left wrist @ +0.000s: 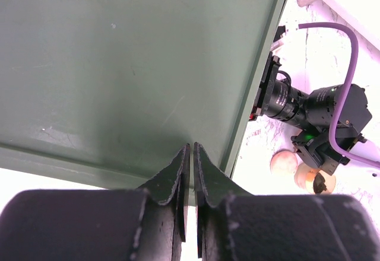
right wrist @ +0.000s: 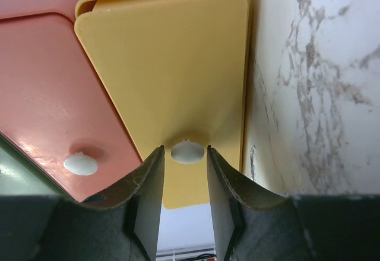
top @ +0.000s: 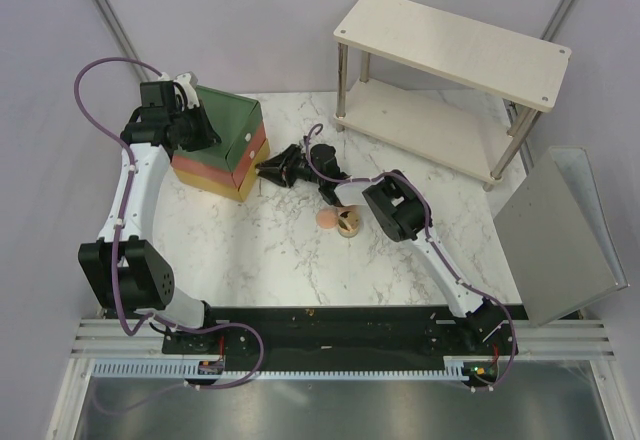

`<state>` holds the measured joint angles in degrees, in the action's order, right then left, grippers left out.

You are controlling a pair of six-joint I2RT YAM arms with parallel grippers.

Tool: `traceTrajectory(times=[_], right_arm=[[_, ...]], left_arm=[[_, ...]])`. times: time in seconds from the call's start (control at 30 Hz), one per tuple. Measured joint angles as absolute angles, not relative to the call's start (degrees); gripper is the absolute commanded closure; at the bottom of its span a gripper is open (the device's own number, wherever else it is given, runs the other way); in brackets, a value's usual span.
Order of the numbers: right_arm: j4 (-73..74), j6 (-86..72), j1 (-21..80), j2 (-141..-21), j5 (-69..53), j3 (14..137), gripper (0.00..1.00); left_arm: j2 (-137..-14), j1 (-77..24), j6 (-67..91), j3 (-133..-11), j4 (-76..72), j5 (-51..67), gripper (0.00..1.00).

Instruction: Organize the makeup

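Note:
Of the makeup, a pink round disc (top: 327,218) and a round gold pot (top: 349,224) lie side by side on the marble table; both also show in the left wrist view, the disc (left wrist: 284,162) and the pot (left wrist: 314,180). The tube, mint case, second disc and T-shaped tool are not visible. My right gripper (top: 268,169) is at the front of the drawer box (top: 222,140). In the right wrist view its jaws (right wrist: 184,149) stand open on either side of the white knob (right wrist: 187,152) of the yellow drawer (right wrist: 172,71). My left gripper (left wrist: 192,147) is shut and empty over the box's green top (left wrist: 130,65).
An orange-pink drawer (right wrist: 47,95) with its own white knob (right wrist: 81,164) sits above the yellow one. A two-level wooden shelf (top: 450,60) stands at the back right. A tilted metal panel (top: 560,235) is at the right edge.

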<state>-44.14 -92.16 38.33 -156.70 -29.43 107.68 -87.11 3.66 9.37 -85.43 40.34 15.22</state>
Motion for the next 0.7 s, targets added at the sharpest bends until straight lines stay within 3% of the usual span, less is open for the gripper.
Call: traceTrajectory(times=[0.7], right_arm=[[-42.41, -91.07, 38.61, -157.51, -28.12, 109.38, 0.87]], left_arm=[[-86.94, 3.66, 9.3, -85.43, 40.64, 15.07, 0.85]])
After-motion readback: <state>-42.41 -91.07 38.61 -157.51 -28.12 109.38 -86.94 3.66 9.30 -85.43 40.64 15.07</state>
